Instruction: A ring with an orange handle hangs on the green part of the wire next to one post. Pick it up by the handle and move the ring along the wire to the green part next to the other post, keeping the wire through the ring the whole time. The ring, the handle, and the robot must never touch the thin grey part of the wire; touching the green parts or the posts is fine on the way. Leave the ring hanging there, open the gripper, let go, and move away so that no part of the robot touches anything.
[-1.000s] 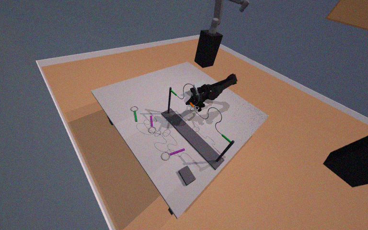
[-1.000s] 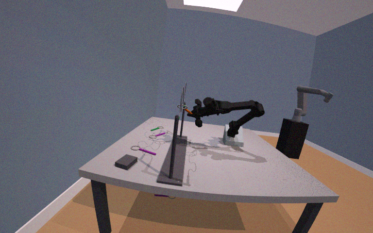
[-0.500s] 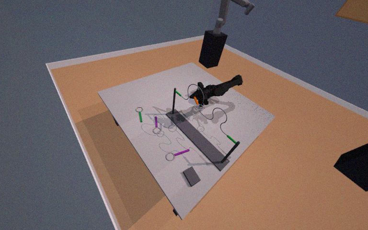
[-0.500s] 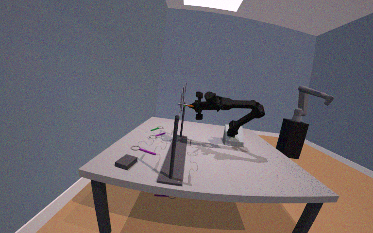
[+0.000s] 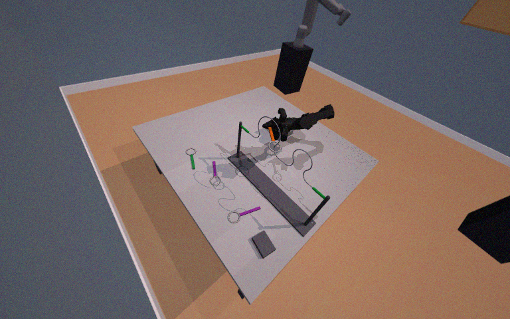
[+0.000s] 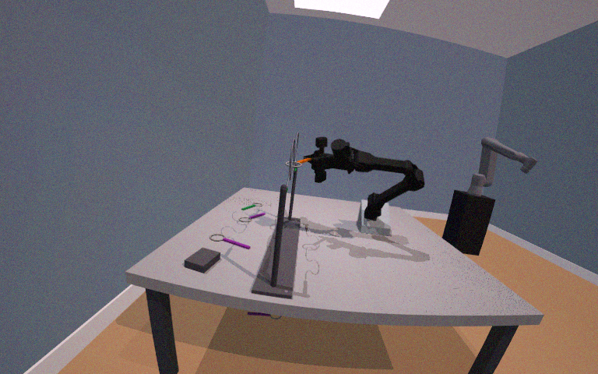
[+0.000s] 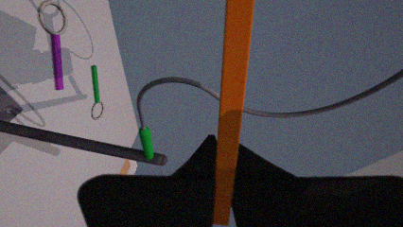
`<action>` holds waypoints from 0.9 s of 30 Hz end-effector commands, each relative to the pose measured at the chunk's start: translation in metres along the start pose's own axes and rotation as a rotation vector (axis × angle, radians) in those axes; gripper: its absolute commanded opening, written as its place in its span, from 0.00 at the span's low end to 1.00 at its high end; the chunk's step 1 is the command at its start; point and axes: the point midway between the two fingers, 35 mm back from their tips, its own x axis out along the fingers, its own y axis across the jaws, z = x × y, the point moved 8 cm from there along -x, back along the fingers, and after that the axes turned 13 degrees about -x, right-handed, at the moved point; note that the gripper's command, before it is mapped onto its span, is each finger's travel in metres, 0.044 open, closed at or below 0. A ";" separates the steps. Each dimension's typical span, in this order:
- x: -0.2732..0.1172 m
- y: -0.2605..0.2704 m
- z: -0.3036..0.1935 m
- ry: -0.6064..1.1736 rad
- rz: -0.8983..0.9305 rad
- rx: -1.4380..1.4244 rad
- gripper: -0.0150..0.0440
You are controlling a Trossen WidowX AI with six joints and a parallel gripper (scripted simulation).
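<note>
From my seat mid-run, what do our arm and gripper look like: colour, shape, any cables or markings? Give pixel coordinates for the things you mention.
The arm (image 5: pixel 309 119) (image 6: pixel 381 163) is black all over, with chunky, angular links and bulky rounded joints. The gripper (image 5: pixel 271 128) (image 6: pixel 310 159) (image 7: pixel 217 141) is black too; its broad fingers narrow to pointed tips in the wrist view. I make out no cables or markings.

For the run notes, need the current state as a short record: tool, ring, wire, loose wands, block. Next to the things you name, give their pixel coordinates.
tool (image 5: pixel 267 127) (image 7: pixel 217 141): shut on orange handle (image 5: pixel 271 133) (image 6: pixel 304 160) (image 7: pixel 235 61)
ring (image 5: pixel 275 146) (image 6: pixel 297 162): mid-span, between the green parts
wire (image 5: pixel 292 165) (image 7: pixel 289 114): grey, bent, green near both posts
loose wands on table: two purple, one green
block (image 5: pixel 263 244) (image 6: pixel 202 259): dark, flat on table
</note>
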 end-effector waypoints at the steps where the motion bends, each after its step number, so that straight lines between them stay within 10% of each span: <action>1: -0.002 -0.011 -0.001 0.017 -0.038 -0.060 0.00; 27: -0.008 -0.038 -0.001 0.024 -0.050 -0.083 0.00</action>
